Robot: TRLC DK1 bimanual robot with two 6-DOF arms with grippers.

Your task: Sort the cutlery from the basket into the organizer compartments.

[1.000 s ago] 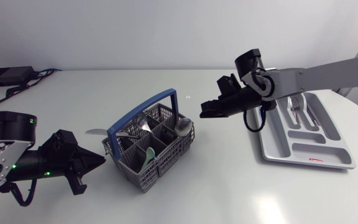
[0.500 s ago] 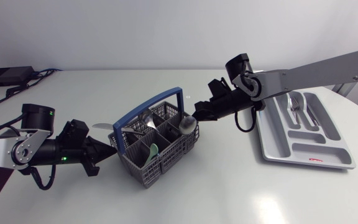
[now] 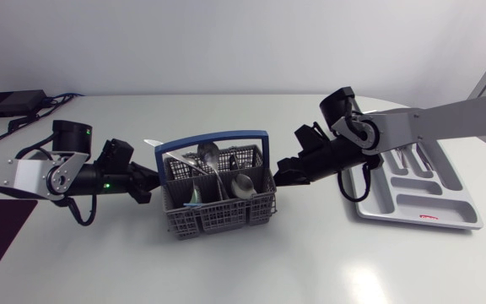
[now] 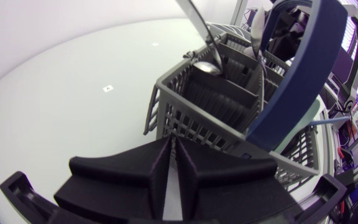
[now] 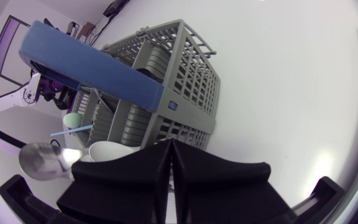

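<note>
The grey cutlery basket [image 3: 218, 203] with a blue handle [image 3: 213, 139] stands mid-table and holds several spoons and other cutlery [image 3: 209, 156]. My left gripper [image 3: 153, 181] is shut and empty, its tips against the basket's left wall [image 4: 185, 109]. At the basket's right wall [image 5: 185, 74], my right gripper [image 3: 278, 167] is likewise shut with nothing in it. In the right wrist view a metal spoon [image 5: 42, 158] and a white spoon [image 5: 110, 149] stick up just beside the gripper [image 5: 171, 144]. The grey organizer [image 3: 445, 215] lies at the right with some cutlery [image 3: 407, 150] in its far compartments.
A black box [image 3: 11, 103] with cables sits at the table's back left corner. The organizer lies close to the table's right edge. Bare tabletop stretches in front of the basket and behind it.
Both arms have closed in on the basket, left from the left, right moving to its right wall. The basket has turned square to the camera and slid slightly right.
</note>
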